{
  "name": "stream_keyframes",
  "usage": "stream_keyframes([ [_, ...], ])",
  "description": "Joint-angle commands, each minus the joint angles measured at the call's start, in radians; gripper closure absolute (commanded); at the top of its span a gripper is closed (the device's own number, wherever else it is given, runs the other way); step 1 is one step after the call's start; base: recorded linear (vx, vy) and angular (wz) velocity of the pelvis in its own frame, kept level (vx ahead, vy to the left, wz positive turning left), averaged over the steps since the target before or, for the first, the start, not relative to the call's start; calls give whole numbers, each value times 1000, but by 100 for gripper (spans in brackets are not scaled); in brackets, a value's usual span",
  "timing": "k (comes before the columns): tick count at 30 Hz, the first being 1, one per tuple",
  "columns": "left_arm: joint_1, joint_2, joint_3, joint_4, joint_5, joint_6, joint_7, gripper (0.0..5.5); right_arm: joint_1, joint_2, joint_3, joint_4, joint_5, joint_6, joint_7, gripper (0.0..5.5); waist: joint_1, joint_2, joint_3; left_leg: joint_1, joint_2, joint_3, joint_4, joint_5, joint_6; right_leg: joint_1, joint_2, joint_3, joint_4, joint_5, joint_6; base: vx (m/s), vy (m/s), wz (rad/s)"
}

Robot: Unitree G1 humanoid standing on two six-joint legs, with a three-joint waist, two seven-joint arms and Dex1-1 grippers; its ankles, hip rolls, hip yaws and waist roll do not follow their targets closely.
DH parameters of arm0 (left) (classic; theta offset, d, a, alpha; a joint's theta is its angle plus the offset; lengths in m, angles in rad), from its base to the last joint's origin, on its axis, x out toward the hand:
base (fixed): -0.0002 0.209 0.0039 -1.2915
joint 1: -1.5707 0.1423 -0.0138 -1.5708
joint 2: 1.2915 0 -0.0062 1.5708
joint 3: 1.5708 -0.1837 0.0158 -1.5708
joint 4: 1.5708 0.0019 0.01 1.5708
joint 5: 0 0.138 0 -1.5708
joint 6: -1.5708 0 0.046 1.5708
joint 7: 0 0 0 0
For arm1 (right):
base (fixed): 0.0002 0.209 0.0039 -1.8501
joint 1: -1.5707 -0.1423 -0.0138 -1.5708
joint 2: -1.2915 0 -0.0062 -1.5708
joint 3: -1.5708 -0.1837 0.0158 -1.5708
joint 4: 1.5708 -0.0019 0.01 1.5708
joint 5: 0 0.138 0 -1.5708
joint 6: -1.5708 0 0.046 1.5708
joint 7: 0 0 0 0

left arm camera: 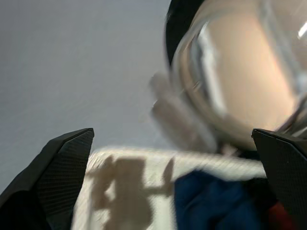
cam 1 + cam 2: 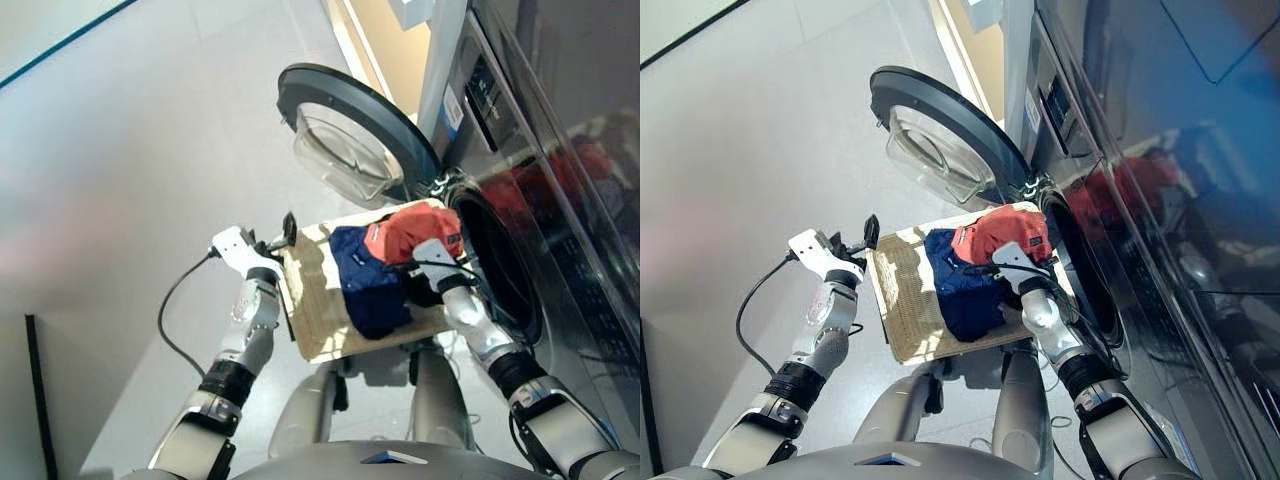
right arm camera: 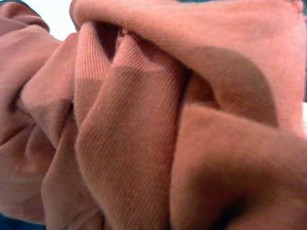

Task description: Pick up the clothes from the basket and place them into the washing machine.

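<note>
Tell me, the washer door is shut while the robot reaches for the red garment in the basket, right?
Not quite: the washer door is swung wide open, as the left eye view shows. The right gripper is indeed at the red garment in the basket.

Bright sun, hard shadows on basket (image 2: 315, 300) — left wrist view blurry.

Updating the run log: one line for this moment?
right gripper: at orange-red garment | left gripper: open, empty | navy garment: in basket | washer door: open
</note>
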Motion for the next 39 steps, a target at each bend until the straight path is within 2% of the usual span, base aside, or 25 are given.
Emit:
stream_keyframes([
  [1,-75,12,20,66,59,-61,48,0,-97,53,-73,-14,99,-84,-122,550,-9,-12,62,-14,-18,-16,78,-63,-26,68,-31,-2,-140,38,87,-52,28,-21],
  [5,-77,0,1,81,68,-61,71,0,-131,88,-151,-16,177,-113,-211,550,-7,3,75,-73,-19,-14,91,-62,-26,-2,-37,3,-117,40,86,-12,14,10],
  [6,-79,-3,-18,87,77,-59,86,0,-181,116,-204,-2,232,-132,-281,550,-4,16,86,-119,-21,-14,107,-67,-25,-54,-39,12,-96,38,84,0,0,0],
  [9,-92,-4,-27,109,80,-59,89,0,-245,118,-256,35,276,-152,-335,550,4,27,89,-173,-19,-12,139,-77,-22,-110,-40,23,-72,36,82,-16,23,0],
  [11,-107,-1,-36,106,77,-62,100,0,-332,105,-328,44,315,-175,-422,550,8,41,95,-240,-16,-9,174,-88,-19,-179,-46,35,-42,32,82,0,0,0],
  [15,-132,4,-42,125,86,-51,109,0,-420,70,-412,74,339,-194,-517,550,14,49,90,-312,-13,-11,224,-109,-14,-251,-46,45,-2,24,81,0,0,0],
  [16,-146,17,-45,135,112,-45,119,0,-468,30,-455,107,345,-193,-570,550,16,55,89,-339,-14,-12,239,-116,-11,-282,-44,53,10,21,80,0,0,0],
  [19,-163,22,-35,147,105,-46,122,0,-520,-26,-498,135,375,-204,-598,550,21,54,76,-387,-10,-14,264,-128,-9,-330,-41,61,27,16,80,0,0,0],
  [20,-171,30,-25,143,93,-50,118,0,-536,-80,-523,160,396,-203,-610,550,22,51,72,-414,-3,-18,279,-132,-6,-357,-40,65,45,12,79,113,-31,15],
  [21,-172,34,-17,141,84,-50,115,0,-545,-107,-537,177,417,-207,-610,550,27,50,61,-417,2,-31,289,-159,-9,-360,-33,72,61,-17,86,113,-52,39],
  [24,-168,47,-3,137,60,-51,106,0,-562,-211,-567,220,461,-208,-619,550,25,41,52,-452,13,-39,320,-168,-9,-393,-29,75,94,-28,85,37,-14,26],
  [25,-170,46,-5,137,59,-51,105,0,-566,-217,-566,228,466,-211,-614,550,28,41,49,-457,13,-38,323,-170,-9,-399,-29,75,97,-29,85,-99,-15,27],
  [26,-169,52,-3,137,54,-49,103,0,-567,-262,-571,226,467,-210,-623,550,20,36,55,-471,16,-27,332,-153,-5,-413,-32,68,102,-10,78,-99,-18,-17],
  [29,-175,59,0,133,50,-53,96,0,-567,-361,-532,218,428,-193,-606,550,18,28,45,-493,25,-30,349,-156,-5,-431,-29,69,114,-10,78,6,-27,-18],
  [30,-181,62,2,136,54,-54,86,0,-556,-393,-510,206,388,-173,-587,550,19,24,38,-484,30,-44,354,-181,-11,-424,-23,76,127,-37,86,100,-50,-21],
  [32,-187,63,-1,139,49,-61,75,0,-561,-425,-499,221,380,-176,-576,550,19,19,35,-482,32,-47,357,-186,-14,-423,-23,73,131,-40,86,6,-41,-10],
  [33,-191,63,-5,140,41,-62,69,0,-572,-434,-491,241,388,-179,-578,550,13,13,38,-495,31,-35,363,-163,-11,-428,-28,64,125,-14,77,-84,-26,-12],
  [34,-195,63,-10,143,38,-63,68,0,-575,-430,-487,266,398,-179,-581,550,10,10,35,-495,33,-37,365,-163,-11,-426,-27,62,126,-13,76,0,0,0],
  [35,-198,63,-13,152,34,-62,66,0,-577,-420,-487,293,416,-181,-573,546,14,10,24,-485,36,-51,368,-190,-17,-416,-19,68,133,-41,83,114,-34,-14],
  [36,-203,60,-18,160,25,-58,60,0,-577,-396,-480,309,447,-187,-544,201,12,7,21,-487,35,-53,369,-187,-18,-416,-20,66,131,-36,82,111,-40,-30],
  [37,-209,58,-23,170,19,-55,49,0,-570,-369,-464,323,490,-187,-479,0,9,2,17,-486,37,-55,369,-187,-20,-412,-20,64,128,-36,82,0,0,0],
  [39,-223,52,-30,177,11,-54,32,0,-546,-315,-427,321,536,-194,-385,0,2,-6,14,-478,40,-54,364,-187,-24,-402,-19,62,121,-33,81,0,0,0],
])
